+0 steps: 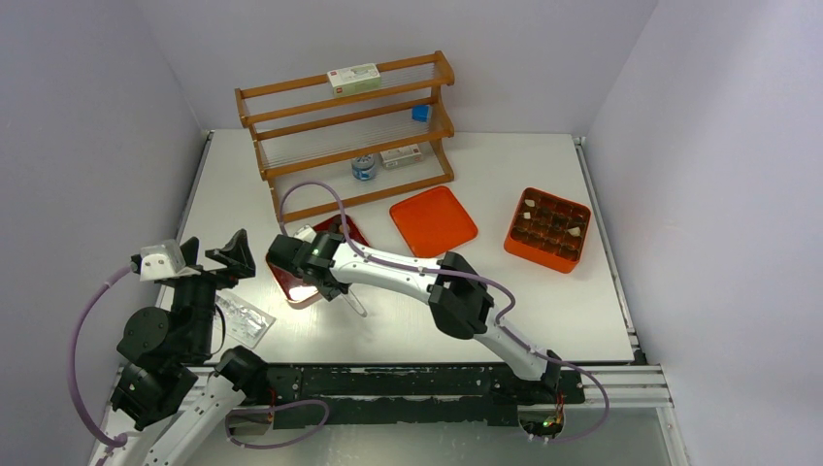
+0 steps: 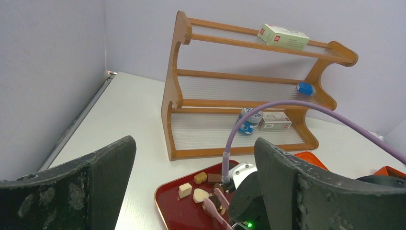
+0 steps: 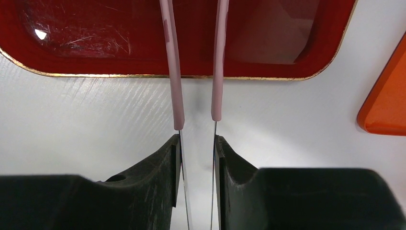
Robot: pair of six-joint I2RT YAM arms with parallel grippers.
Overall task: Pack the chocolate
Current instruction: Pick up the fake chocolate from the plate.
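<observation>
Heads up before you lift: your right gripper is pinched most of the way in on the pink tongs, its pads on the bare metal blades just behind the pink sleeves. The tong arms run straight ahead of the fingers over the red tray and out of the wrist view, so I can't tell if a piece is actually between the tips.

The chocolate sits loose on that tray, right around the tong tips, just ahead of the gripper. A few pieces are already in the orange box, way off to the gripper's right.

My worries:
- Squeeze harder and a small block could squirt out sideways.
- Thin, slick blades might twist in the pads mid-carry.
- It's a long swing to the box, so a weak pinch probably drops it.

Your left gripper is spread wide with nothing in it.
</observation>
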